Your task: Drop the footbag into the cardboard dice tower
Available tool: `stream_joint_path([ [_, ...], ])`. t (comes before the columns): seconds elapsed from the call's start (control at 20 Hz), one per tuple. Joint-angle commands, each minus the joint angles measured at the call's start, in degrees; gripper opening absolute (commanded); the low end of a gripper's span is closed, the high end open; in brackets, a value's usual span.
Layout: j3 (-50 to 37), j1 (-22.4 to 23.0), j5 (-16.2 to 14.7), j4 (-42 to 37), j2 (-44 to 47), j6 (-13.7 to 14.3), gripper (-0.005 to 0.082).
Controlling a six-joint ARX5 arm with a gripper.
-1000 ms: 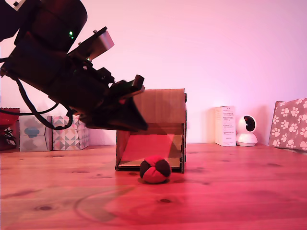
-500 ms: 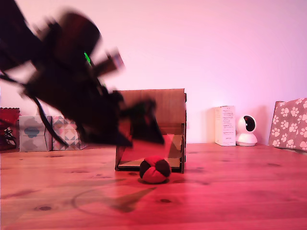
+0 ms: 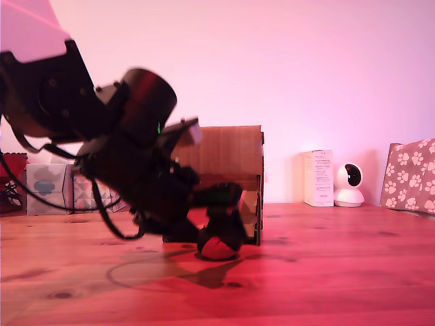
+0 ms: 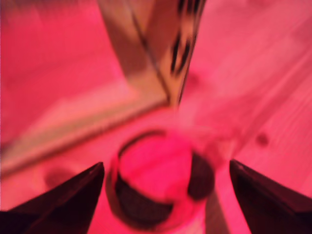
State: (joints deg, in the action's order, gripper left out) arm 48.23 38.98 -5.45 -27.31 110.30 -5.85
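- The cardboard dice tower (image 3: pixel 228 153), a brown corrugated box, stands on the wooden table (image 3: pixel 326 272).
- The black gripper (image 3: pixel 221 234) hangs low with jaws spread wide either side of the ball (blurred in the wrist view).
- The footbag (image 4: pixel 158 183), a small red-and-black fabric ball, lies on the table before the tower's opening; centring before closing would serve best.

Cardboard dice tower (image 3: pixel 228 153) just behind footbag (image 3: pixel 219 248)
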Motion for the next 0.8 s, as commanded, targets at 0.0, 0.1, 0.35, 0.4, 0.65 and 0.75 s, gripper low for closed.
stream_joint_path([
  [0.0, -0.20, 0.13, -0.02, -0.52, 1.11, 0.33, 0.0501],
  [0.1, -0.20, -0.15, -0.04, -0.55, 1.11, 0.31, 0.0155],
  [0.35, -0.17, -0.44, -0.52, 3.37, -1.88, 0.26, 0.0063],
  [0.4, -0.17, -0.42, -0.55, 5.18, -3.72, 0.26, 0.0063],
  [0.65, -0.17, -0.42, -1.57, 18.86, -16.20, -0.17, 0.0063],
  [0.75, -0.17, -0.42, -1.60, 22.27, -20.76, -0.20, 0.0063],
])
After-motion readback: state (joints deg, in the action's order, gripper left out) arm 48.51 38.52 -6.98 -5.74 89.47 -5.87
